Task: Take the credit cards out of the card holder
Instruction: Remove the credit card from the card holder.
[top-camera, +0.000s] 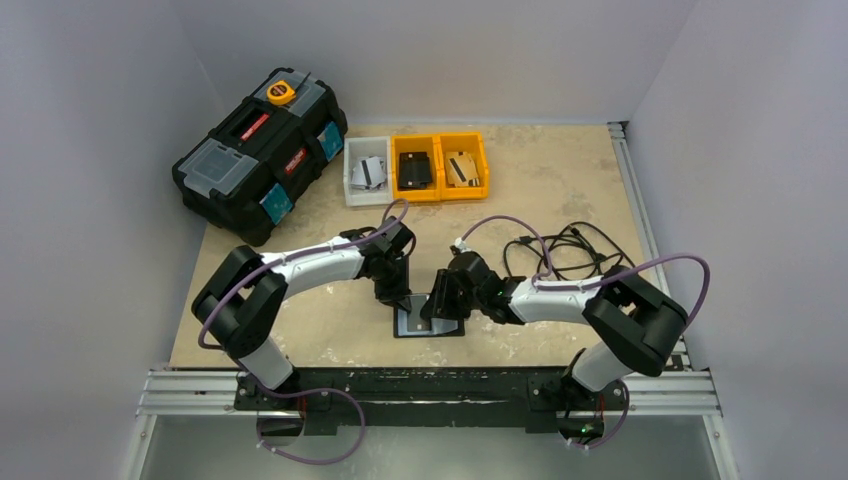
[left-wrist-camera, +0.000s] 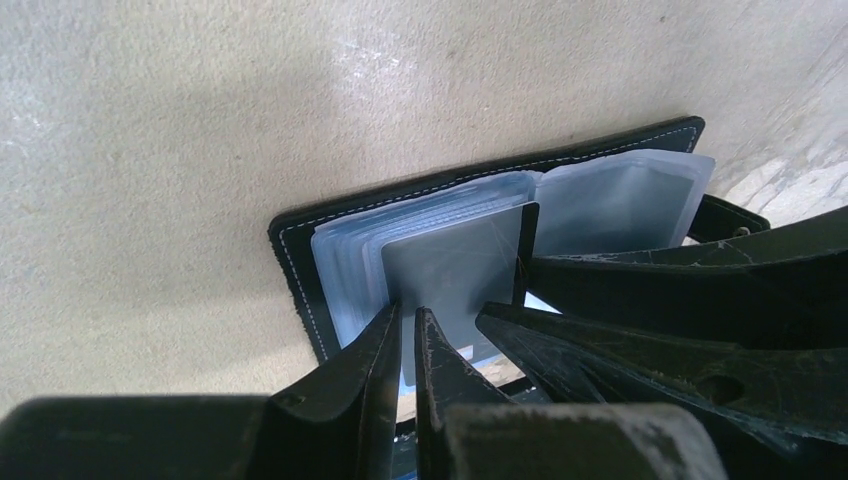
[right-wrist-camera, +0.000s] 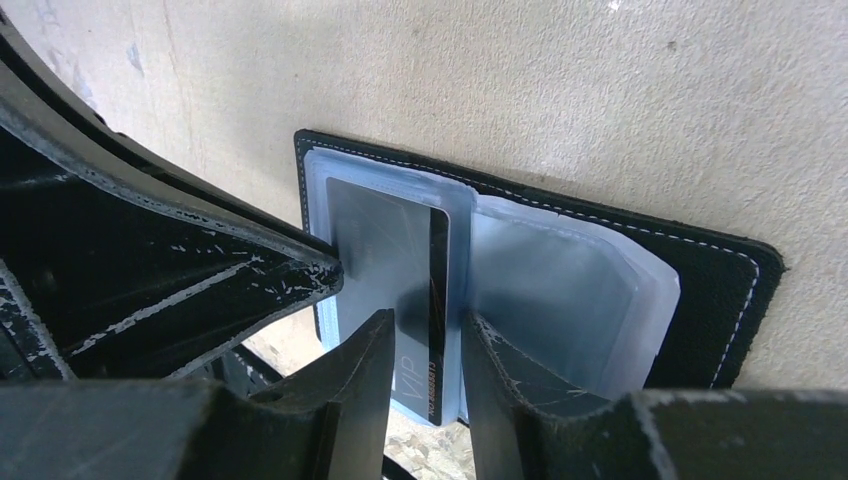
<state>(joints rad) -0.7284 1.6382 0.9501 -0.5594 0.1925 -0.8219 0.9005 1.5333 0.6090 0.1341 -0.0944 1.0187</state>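
Left gripper (left-wrist-camera: 407, 318), jaws narrowed to a slit, is meeting a smooth grey credit card (left-wrist-camera: 450, 270); any pinch cannot be told. Card holder (left-wrist-camera: 292, 255), black with white stitching, is lying open on the gritty beige table (left-wrist-camera: 150, 150), clear sleeves (right-wrist-camera: 570, 280) fanned. Right gripper (right-wrist-camera: 428, 322) is straddling the card, jaws partly apart.

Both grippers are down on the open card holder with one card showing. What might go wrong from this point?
1. The right gripper straddles the striped edge of the card, close against the clear sleeves. Closing may pinch a sleeve with the card and drag the card holder along.
2. The left gripper, nearly closed, works right beside it over the same card. The fingers may collide.
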